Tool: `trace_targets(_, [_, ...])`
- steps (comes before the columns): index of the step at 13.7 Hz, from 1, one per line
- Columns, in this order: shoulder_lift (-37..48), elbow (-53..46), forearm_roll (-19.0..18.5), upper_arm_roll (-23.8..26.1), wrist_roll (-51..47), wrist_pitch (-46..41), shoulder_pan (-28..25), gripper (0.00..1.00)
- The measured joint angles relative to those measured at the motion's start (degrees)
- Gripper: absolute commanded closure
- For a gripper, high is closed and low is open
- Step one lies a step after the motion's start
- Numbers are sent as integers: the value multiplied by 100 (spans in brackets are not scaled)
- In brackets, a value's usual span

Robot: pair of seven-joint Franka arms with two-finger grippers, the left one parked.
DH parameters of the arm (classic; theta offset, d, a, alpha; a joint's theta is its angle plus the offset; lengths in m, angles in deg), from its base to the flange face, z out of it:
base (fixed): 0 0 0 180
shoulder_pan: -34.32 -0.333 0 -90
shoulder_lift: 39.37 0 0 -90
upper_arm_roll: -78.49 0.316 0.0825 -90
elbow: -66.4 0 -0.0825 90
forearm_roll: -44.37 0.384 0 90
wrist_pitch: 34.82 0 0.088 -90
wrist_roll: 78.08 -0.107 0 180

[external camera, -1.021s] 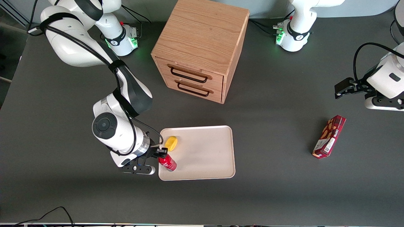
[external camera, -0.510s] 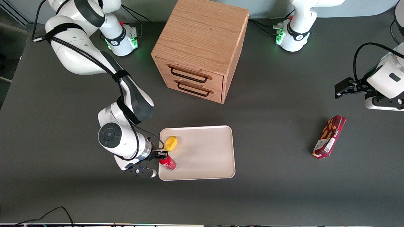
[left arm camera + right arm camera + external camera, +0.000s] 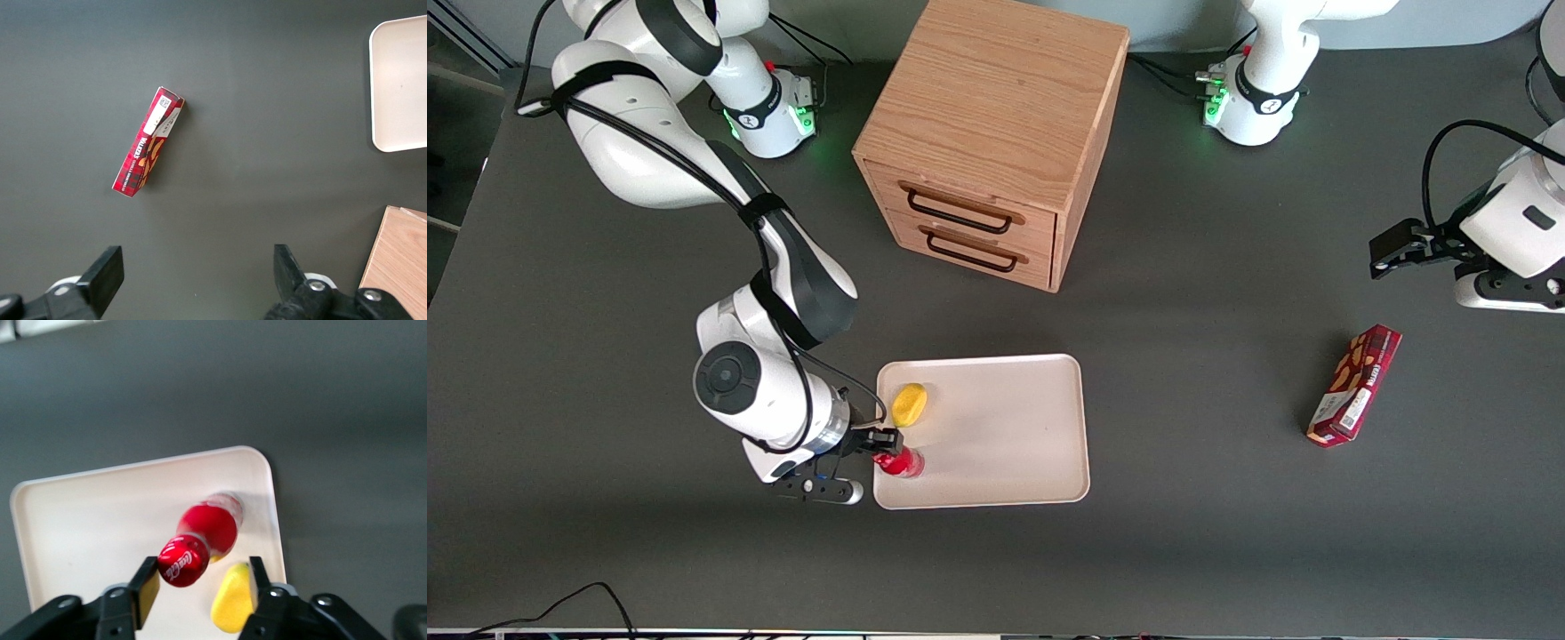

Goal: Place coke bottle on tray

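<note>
1. one desk carries everything you see, with one wooden cabinet of two drawers farthest from the front camera.
2. one tray lies in front of the cabinet.
3. one gripper hangs over the tray's working-arm end; its jaws stand spread either side of the cap, not clamping it.
4. one snack box lies toward the parked arm's end.
5. one coke bottle stands upright on the tray, so you look to be at release; next, lift straight up without tipping it.
6. one yellow piece sits just beside it.
</note>
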Motion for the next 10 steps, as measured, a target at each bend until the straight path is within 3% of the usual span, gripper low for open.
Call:
trace_targets(3, [767,-194,0,74,1,-99,78,0])
trace_targets(8, [2640,-97,0,98,178,-2871,227,0])
trace_targets(10, [3306,414,69,154,475,-3194,588,0])
